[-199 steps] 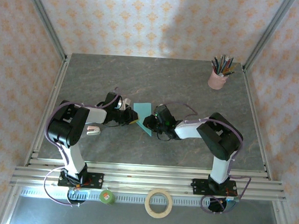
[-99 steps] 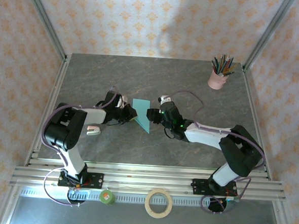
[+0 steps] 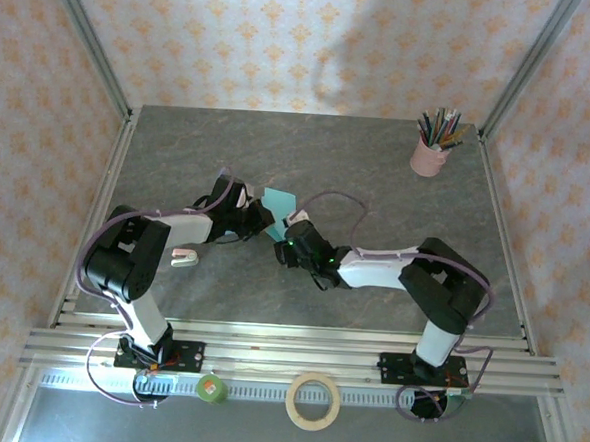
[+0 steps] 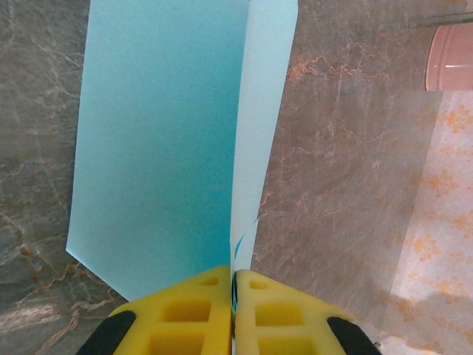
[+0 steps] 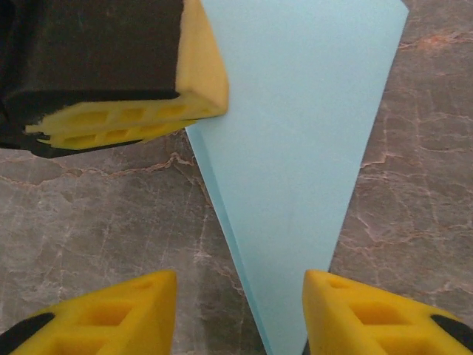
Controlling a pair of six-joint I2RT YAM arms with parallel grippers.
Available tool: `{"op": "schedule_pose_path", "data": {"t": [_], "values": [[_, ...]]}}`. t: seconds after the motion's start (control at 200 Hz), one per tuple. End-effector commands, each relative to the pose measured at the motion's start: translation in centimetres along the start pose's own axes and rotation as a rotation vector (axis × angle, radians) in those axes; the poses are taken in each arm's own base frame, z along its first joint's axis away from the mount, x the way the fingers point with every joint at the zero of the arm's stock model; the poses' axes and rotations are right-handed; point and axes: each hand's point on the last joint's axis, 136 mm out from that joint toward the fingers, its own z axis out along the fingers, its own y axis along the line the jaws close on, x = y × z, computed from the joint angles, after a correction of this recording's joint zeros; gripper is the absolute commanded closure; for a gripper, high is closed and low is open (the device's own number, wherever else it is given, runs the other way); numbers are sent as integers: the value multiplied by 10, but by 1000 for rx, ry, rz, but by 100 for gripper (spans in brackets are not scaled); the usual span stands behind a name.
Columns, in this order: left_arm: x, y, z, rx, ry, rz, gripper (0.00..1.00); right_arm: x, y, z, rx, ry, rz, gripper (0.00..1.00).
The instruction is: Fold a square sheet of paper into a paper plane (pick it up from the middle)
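Left tool [image 4: 233,277]: fingers pressed together, clamped on a thin upright fold of the paper plane [image 4: 162,148]. In the left wrist view the two yellow pads meet with only the paper edge between them.
Right tool [image 5: 240,303]: fingers apart, one on each side of the plane's narrow pointed end. They are not pinching it. Whether the right-hand pad brushes the paper's edge, I cannot tell.
Paper plane: light turquoise, folded to a long taper. It sits near the middle of the worktop [image 3: 359,165], between the two tools. One flat wing lies low over the stone while a paler strip stands up along the crease. The wide end points toward the far wall.
Arms: both reach inward from the near edge and meet at the paper, the left from the left side and the right from the right.
Worktop: grey marbled surface.
Pink cup [image 3: 428,157]: stands at the far right corner, full of pencils, well apart from the paper.
Roll of tape [image 3: 313,400]: lies on the near rail in front of the arm bases, beside a small green item [image 3: 211,387].
Small white and pink object [image 3: 182,258]: lies by the left arm; too small to tell what it is.
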Motion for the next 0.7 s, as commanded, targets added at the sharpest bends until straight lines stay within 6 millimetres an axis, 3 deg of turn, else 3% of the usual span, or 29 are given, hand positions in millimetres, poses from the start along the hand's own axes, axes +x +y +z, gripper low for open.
{"op": "schedule_pose_path", "data": {"t": [0.0, 0.581, 0.696], "values": [[-4, -11, -5, -1, -23, -2, 89, -9, -7, 5, 84, -25, -37, 53], [-4, -14, -4, 5, -14, -1, 89, 0, -5, 25, 107, 4, -55, 54], [-3, -14, -5, 5, -14, -2, 89, 2, -6, 26, 113, 8, -58, 59]]}}
